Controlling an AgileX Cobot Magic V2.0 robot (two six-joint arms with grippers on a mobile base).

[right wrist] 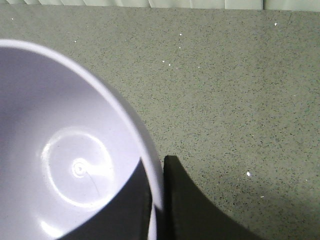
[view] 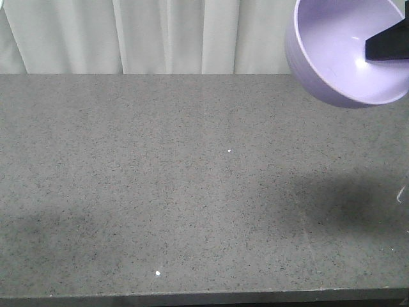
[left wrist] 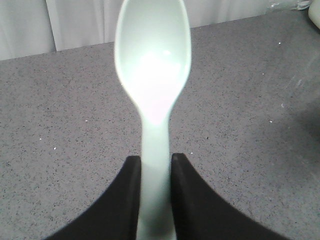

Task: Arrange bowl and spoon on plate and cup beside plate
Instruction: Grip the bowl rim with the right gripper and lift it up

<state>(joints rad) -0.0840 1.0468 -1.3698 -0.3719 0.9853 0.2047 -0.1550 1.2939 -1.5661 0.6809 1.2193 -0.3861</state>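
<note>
Bowl sits high at the far right, clear of the table, tipped so its opening faces the front camera. Right gripper clamps its rim, one finger inside and one outside. Spoon is over the table in the left gripper, handle pinched between the fingers, scoop pointing away toward the curtain. Curtain hangs behind the table's far edge.

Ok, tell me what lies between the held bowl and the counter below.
Nothing; in the front view only bare counter and a shadow sit under the bowl.
</note>
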